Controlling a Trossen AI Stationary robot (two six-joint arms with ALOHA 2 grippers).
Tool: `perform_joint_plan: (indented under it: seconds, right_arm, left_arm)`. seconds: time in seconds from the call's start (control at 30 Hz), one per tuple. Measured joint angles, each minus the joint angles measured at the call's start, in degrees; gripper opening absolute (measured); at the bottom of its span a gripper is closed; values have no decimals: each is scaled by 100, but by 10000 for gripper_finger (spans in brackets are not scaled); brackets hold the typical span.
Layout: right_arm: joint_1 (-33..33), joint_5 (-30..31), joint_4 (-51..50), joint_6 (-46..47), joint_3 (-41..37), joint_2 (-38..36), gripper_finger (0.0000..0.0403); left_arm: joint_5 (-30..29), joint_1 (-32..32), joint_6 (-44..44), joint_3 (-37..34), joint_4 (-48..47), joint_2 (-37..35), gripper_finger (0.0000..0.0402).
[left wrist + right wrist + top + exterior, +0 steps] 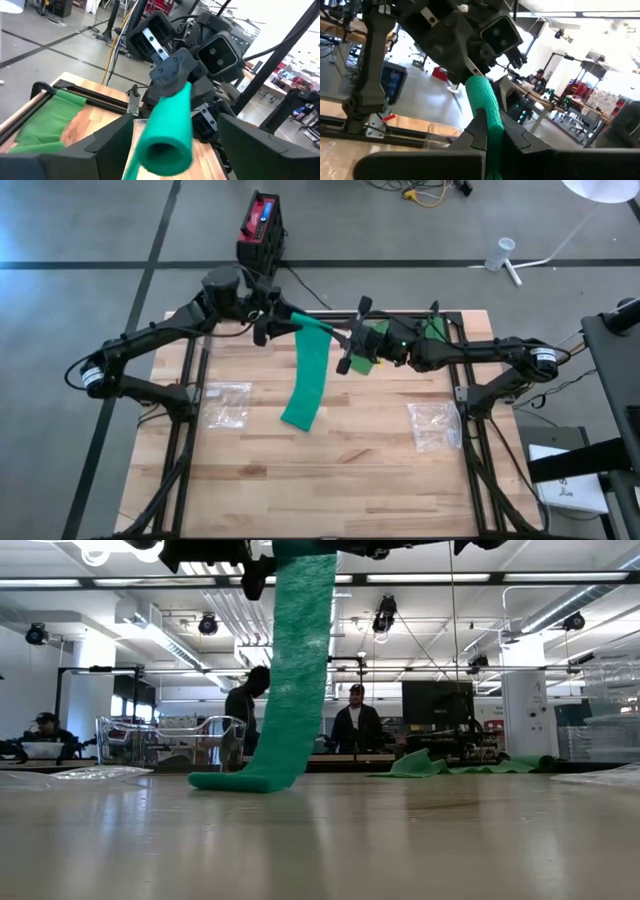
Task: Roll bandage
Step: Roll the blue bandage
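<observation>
The green bandage is partly wound into a roll (318, 327) held in the air over the table's far middle. Its loose tail (308, 375) hangs down, and the tail's end (240, 780) lies on the table. My right gripper (347, 343), reaching in from the table's right, is shut on one end of the roll (487, 107). My left gripper (268, 322) comes from the left and is open. Its fingers stand on either side of the roll's other end (164, 147). My right gripper pinches the roll's right-hand end (491, 131) between its two fingers. It comes level from the table's right, and the fingers lie along the roll. The roll sticks out past the fingertips toward my left gripper, lifted clear, with the tail hanging slack to the table. My left gripper's fingers (107, 142) flank the roll's open end; I cannot tell whether one of them touches it.
Two clear plastic bags lie on the table, one at the left (226, 404) and one at the right (436, 426). A heap of green cloth (436, 328) sits at the far right edge. A red and black box (262, 226) stands on the floor beyond. People stand in the room behind (355, 725).
</observation>
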Motion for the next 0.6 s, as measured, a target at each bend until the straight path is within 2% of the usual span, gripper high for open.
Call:
perform_joint_plan:
  seconds: [0.3, 0.47, 0.6]
  right_arm:
    - [130, -36, 10, 32, -4, 4, 8]
    - [126, -34, 20, 155, -4, 4, 8]
    - [126, -186, 33, 157, -4, 4, 8]
  left_arm:
    - [-110, 21, 679, 0, 211, 0, 272]
    - [444, 3, 616, 7, 428, 134, 280]
    - [611, 2, 374, 7, 592, 442, 277]
